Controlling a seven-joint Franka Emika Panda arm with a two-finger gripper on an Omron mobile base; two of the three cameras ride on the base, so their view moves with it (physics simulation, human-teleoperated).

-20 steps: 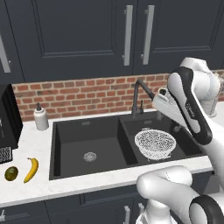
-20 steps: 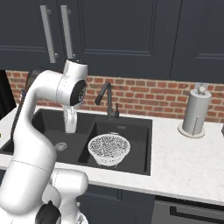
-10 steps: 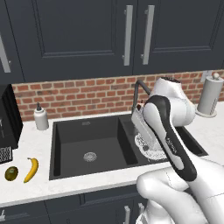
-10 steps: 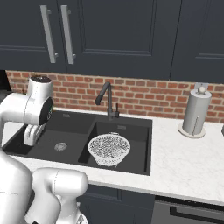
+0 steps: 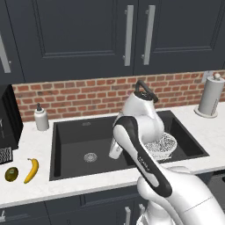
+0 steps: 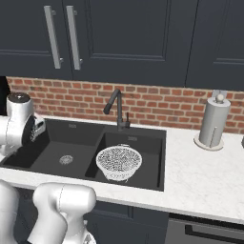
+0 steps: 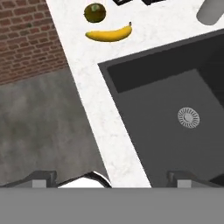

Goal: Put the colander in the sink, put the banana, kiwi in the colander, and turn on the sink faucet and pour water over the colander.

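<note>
The white speckled colander (image 6: 119,162) sits in the smaller right basin of the black sink (image 6: 71,140), below the black sink faucet (image 6: 116,107). In the left base view my arm partly hides the colander (image 5: 163,145). The yellow banana (image 5: 31,170) and the dark kiwi (image 5: 12,174) lie side by side on the white counter left of the sink. My gripper (image 5: 115,151) hangs open and empty over the large left basin. The hand view looks across the basin's left rim to the banana (image 7: 109,34) and kiwi (image 7: 95,12), with my gripper (image 7: 113,178) far from both.
A white soap dispenser (image 5: 41,118) stands behind the sink's left corner. A paper towel roll (image 6: 212,124) stands on the right counter. A dark appliance (image 5: 6,127) sits at the far left. The counter's front edge (image 7: 94,113) drops off to the floor.
My arm has swung left, from beside the faucet over the colander's basin to above the large basin. The gripper stayed open and the colander did not move.
</note>
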